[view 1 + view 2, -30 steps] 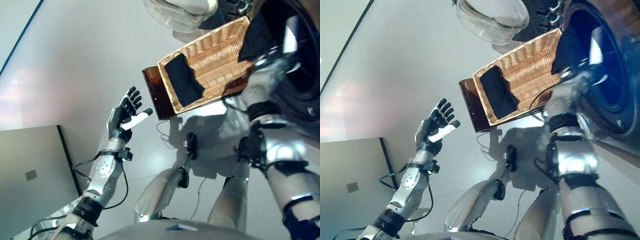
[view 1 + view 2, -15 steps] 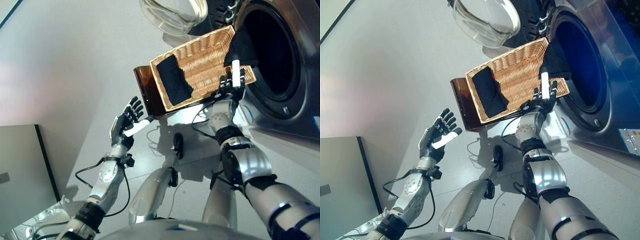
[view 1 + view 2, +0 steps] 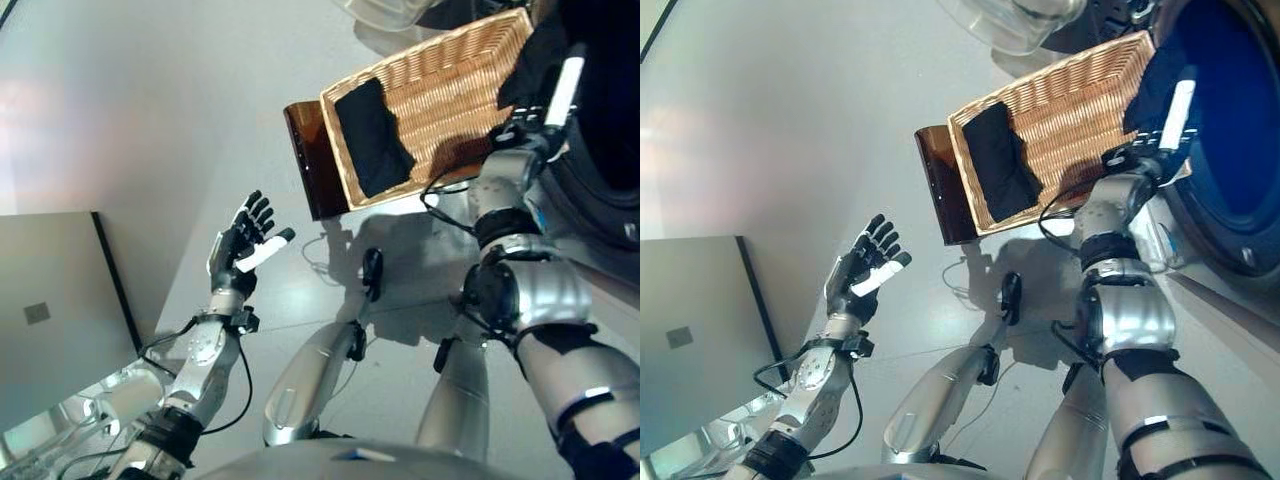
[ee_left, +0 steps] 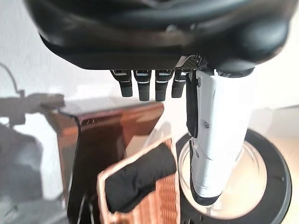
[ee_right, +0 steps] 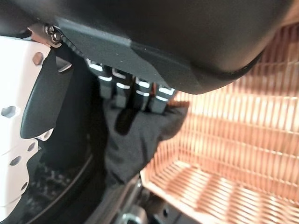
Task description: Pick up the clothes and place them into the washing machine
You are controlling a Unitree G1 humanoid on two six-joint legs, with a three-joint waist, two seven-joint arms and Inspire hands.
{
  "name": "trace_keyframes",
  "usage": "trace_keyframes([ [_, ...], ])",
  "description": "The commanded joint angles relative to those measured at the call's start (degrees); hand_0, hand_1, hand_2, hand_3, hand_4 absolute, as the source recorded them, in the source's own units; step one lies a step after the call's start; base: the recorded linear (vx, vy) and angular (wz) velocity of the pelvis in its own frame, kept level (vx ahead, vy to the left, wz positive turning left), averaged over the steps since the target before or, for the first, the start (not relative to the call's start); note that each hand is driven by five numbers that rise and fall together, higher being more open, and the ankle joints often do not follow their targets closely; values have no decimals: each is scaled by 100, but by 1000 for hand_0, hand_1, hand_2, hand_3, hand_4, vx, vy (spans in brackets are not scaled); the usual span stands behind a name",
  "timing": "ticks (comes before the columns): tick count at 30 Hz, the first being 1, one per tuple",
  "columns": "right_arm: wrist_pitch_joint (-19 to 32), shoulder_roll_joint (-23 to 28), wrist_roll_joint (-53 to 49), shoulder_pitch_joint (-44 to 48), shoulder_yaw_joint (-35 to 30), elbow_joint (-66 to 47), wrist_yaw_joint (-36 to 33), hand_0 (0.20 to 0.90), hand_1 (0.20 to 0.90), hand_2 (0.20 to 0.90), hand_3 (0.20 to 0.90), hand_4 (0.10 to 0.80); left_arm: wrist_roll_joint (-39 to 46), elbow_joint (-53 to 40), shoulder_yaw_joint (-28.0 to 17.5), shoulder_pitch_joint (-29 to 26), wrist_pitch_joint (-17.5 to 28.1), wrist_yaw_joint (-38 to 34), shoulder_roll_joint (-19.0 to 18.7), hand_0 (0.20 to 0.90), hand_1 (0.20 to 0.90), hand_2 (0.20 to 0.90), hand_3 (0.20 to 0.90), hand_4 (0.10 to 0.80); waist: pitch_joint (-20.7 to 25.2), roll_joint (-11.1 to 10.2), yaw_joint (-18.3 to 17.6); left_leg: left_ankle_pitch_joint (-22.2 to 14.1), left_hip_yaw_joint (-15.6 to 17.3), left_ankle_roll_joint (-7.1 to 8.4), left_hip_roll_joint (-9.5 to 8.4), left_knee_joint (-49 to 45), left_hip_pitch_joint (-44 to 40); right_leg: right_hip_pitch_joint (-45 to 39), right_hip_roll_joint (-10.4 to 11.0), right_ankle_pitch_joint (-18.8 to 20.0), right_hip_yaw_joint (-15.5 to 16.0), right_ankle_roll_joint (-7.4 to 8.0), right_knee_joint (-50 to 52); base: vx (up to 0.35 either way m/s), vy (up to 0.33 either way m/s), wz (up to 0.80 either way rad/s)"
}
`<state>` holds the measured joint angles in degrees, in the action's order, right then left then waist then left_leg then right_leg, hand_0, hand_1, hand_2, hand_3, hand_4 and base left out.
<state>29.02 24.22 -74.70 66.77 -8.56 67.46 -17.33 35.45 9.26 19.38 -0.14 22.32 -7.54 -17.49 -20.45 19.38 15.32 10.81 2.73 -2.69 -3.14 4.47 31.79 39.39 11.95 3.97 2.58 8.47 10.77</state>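
Now the right hand [image 3: 1160,135] hovers open-fingered over a black garment [image 5: 133,140] on the woven wicker basket's [image 3: 1080,100] rim at three o'clock — grasp next; left hand [image 3: 862,272] idles open.

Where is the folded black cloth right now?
The folded black cloth lies inside the woven wicker basket, at its left end, beside the dark brown stand.

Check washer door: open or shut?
Open: the clear round door is swung aside, leaving the dark drum opening exposed beside the basket.
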Motion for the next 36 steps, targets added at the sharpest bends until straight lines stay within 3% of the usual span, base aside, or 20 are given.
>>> trace_keyframes([
  [1, 188, 617, 451, 818, 685, -206, 56, 900, 900, 900, 900, 800, 109, -797, -335, -91, 705, -180, -190, 900, 900, 900, 900, 800, 189, 255, 205, -527, 52, 575, 124, -412, 77, 22, -51, -795, 329, -209, 686, 36, -22, 27],
  [4, 151, 1532, 836, 1291, 1270, -394, 82, 900, 900, 900, 900, 800, 82, -887, -577, -42, 797, -273, -195, 900, 900, 900, 900, 800, 319, 129, 241, -521, 35, 627, 109, -419, 59, 57, -20, -818, 354, -195, 751, 56, -20, 27],
  [5, 145, 1554, 829, 1333, 1304, -371, 83, 900, 900, 900, 900, 800, 81, -890, -572, -58, 794, -274, -171, 900, 900, 900, 900, 800, 305, 154, 241, -514, 33, 627, 108, -408, 53, 54, -19, -819, 356, -194, 751, 36, -4, 21],
  [7, 451, 2223, 836, 1682, 1650, -1157, 25, 900, 900, 900, 900, 800, 166, -874, -609, -9, 794, -266, -193, 900, 900, 900, 900, 800, 433, 40, 137, -492, 18, 674, 95, -263, -103, -36, -36, -834, 343, -185, 714, 70, 28, 14],
  [10, 800, 2645, 808, 1796, 1811, -1828, -48, 900, 900, 900, 900, 800, 206, -810, -601, 22, 765, -253, -200, 900, 900, 900, 900, 800, 516, -19, 2, -485, -15, 710, 40, -185, -293, -257, -51, -832, 375, -198, 634, 75, 20, 5],
  [13, 902, 2667, 923, 1625, 1720, -1999, -185, 900, 900, 900, 900, 800, 218, -805, -604, 30, 765, -219, -213, 900, 900, 900, 900, 800, 556, -17, -92, -503, -32, 708, 11, -157, -419, -435, -33, -811, 397, -182, 556, 31, 17, 6],
  [16, 998, 2443, 972, 1272, 1444, -2252, -262, 900, 900, 900, 900, 800, 271, -817, -614, -20, 758, -212, -149, 900, 900, 900, 900, 800, 585, 16, -168, -506, -28, 701, -46, -146, -518, -623, -12, -750, 406, -177, 380, 3, 41, -1],
  [20, 1002, 1574, 1082, 557, 947, -2342, -335, 900, 900, 900, 900, 800, 297, -779, -557, -39, 727, -206, -17, 900, 900, 900, 900, 800, 598, 138, -195, -523, 14, 671, -71, -149, -607, -770, 16, -698, 410, -179, 253, -21, 33, -3],
  [21, 889, 1211, 1079, 323, 838, -2064, -311, 900, 900, 900, 900, 800, 333, -729, -533, -40, 718, -190, 33, 900, 900, 900, 900, 800, 594, 199, -181, -516, 8, 665, -92, -161, -630, -818, 23, -679, 411, -177, 229, -43, 43, -6],
  [27, 277, 295, 1131, -299, 866, -1074, 11, 900, 900, 900, 900, 800, 337, -605, -476, -11, 673, -83, 86, 900, 900, 900, 900, 800, 543, 242, -148, -507, 42, 640, -69, -185, -683, -943, 2, -627, 459, -195, 140, -37, 7, -2],
  [30, -7, -404, 1253, -765, 973, -892, 171, 900, 900, 900, 900, 800, 306, -511, -420, 4, 610, -10, 85, 900, 900, 900, 900, 800, 402, 176, -182, -512, 40, 625, -33, -262, -681, -979, -22, -600, 499, -224, 169, -65, -27, -2],
  [36, -633, -453, 2394, -808, 1576, -498, -43, 900, 900, 900, 900, 800, 246, -509, -486, 42, 624, -10, -32, 900, 900, 900, 900, 800, 199, -119, -226, -504, 12, 644, 31, -386, -602, -1034, -56, -532, 593, -253, 158, -58, -44, 0],
])
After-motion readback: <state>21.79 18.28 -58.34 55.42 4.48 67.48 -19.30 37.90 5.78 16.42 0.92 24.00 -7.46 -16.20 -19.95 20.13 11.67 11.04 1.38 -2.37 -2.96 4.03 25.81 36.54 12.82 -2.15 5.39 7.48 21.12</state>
